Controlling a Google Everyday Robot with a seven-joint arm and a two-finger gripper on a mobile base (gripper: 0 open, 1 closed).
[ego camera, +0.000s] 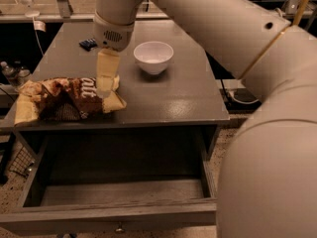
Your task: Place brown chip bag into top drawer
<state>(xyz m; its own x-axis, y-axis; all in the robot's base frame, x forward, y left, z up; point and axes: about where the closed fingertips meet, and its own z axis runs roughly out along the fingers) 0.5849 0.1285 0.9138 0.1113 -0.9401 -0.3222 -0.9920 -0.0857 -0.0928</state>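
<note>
- Arm (257, 83): enters from the lower right foreground, rises along the right edge, bends, and runs leftward across the top of the view over the table (183, 93).
- Wrist (114, 24): turned downward above the table's left-centre part.
- Gripper (104, 90): hangs straight down from the wrist, with its tip over the right part of the bag (64, 100). How far it is open cannot be told, nor whether it touches or holds the bag.
- Bag: lies flat and crumpled at the front left edge of the table, with its long side along that edge. It is outside the drawer (119, 217).
- Drawer: pulled out below the tabletop, interior exposed, knob (119, 228) at the front centre.
- Bowl (153, 57): upright on the table, right of the gripper and apart from it.
- Dark bar (88, 44): flat on the table behind the wrist, towards the rear left.
</note>
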